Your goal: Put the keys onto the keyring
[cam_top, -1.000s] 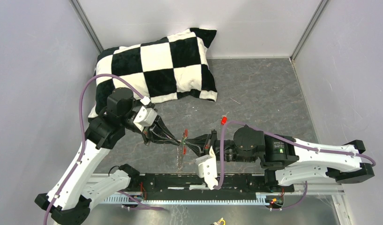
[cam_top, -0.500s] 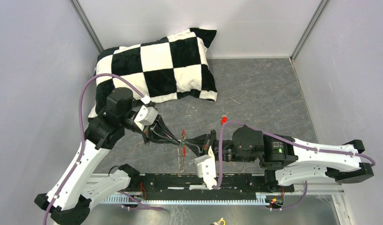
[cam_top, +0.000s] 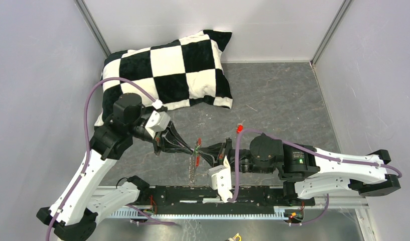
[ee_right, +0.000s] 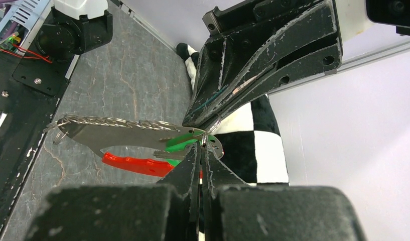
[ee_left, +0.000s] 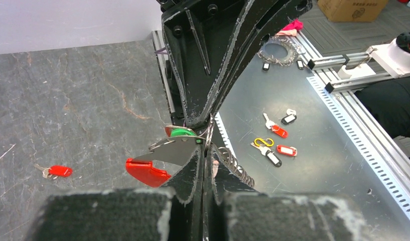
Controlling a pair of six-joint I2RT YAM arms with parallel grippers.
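Where the two arms meet over the grey table (cam_top: pixel 278 95), in front of the checkered pillow (cam_top: pixel 167 70), the left gripper (cam_top: pixel 192 149) and right gripper (cam_top: pixel 205 154) stand tip to tip. Both sets of jaws are pinched tight on the thin ring of the keyring (cam_top: pixel 194 169), held between them. Wrist views give what the top view blurs: the red fob (ee_left: pixel 146 171) and a flat metal tag (ee_left: pixel 170 149) hang at the ring, with the chain (ee_right: pixel 107 122) trailing off. The green key (ee_left: pixel 181 132) sits right at the fingertips; threaded or not, cannot tell. The red key (cam_top: pixel 239 129) lies on the table, well apart, beyond the right wrist. The left wrist view shows a metal shelf (ee_left: pixel 318 165) past the near edge, holding loose spare tags (ee_left: pixel 273 145). Against a second ago, the pinch is unchanged, the right wrist has rolled slightly, and the red key is unmoved.
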